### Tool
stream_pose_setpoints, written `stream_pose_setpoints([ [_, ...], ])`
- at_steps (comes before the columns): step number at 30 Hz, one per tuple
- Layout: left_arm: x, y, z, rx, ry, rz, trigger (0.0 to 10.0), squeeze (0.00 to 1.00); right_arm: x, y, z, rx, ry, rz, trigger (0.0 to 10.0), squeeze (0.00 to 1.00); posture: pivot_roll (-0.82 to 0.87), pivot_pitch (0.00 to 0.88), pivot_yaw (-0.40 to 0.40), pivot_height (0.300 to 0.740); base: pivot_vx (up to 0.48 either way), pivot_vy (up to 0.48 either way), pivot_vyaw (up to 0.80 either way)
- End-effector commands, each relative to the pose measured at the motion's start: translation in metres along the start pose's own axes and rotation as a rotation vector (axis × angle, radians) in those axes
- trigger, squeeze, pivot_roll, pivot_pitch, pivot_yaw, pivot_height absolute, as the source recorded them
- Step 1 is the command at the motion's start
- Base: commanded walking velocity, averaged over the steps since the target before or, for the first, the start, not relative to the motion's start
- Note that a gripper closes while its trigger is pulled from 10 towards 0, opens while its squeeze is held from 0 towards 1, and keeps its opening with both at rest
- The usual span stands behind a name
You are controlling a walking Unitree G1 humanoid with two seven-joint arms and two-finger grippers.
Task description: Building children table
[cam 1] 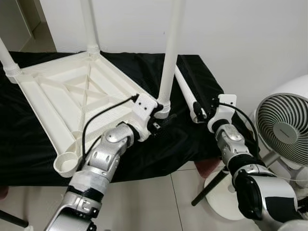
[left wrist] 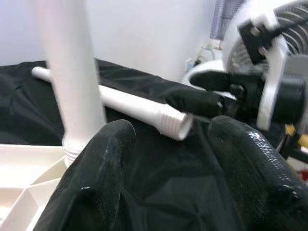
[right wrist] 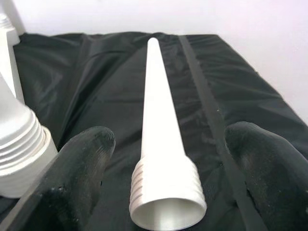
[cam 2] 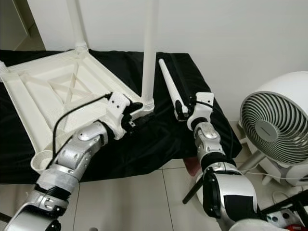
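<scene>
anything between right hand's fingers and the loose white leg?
No. The right hand is open, straddling the threaded end of the loose white plastic table leg; in the right wrist view, black cloth alone shows in each gap.

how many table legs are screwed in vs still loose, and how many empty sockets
Legs standing screwed into the upturned tabletop: 3 (near leg, back leg, left corner leg)
Loose leg lying on the black cloth: 1
Empty sockets: 1
Total legs: 4
</scene>
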State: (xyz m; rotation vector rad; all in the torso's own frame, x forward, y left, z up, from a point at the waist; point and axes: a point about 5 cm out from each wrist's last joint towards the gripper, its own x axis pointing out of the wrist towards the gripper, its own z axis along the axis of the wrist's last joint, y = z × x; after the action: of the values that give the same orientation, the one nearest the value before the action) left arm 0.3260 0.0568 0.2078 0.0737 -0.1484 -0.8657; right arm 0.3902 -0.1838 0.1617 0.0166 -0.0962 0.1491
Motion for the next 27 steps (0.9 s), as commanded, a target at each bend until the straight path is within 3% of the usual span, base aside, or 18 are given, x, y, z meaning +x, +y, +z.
stream_pose_setpoints([
  [1,0.002,-0.007,0.009,-0.003,-0.021,-0.117,10.0,0.0,0.003,-0.004,0.011,-0.008,-0.032,0.0,10.0,0.0,0.03,0.187,-0.069,0.74,0.0,0.0,0.0],
  [12,-0.006,-0.016,0.012,-0.032,-0.001,-0.116,10.0,0.0,0.007,-0.01,0.021,-0.015,-0.044,-0.007,10.0,0.0,0.03,0.255,-0.063,0.74,0.0,0.0,0.0],
  [27,-0.01,-0.014,0.019,-0.038,0.012,-0.093,10.0,0.0,0.016,0.004,0.026,0.002,-0.008,0.097,10.0,0.0,0.04,0.263,-0.074,0.74,0.0,0.0,0.0],
])
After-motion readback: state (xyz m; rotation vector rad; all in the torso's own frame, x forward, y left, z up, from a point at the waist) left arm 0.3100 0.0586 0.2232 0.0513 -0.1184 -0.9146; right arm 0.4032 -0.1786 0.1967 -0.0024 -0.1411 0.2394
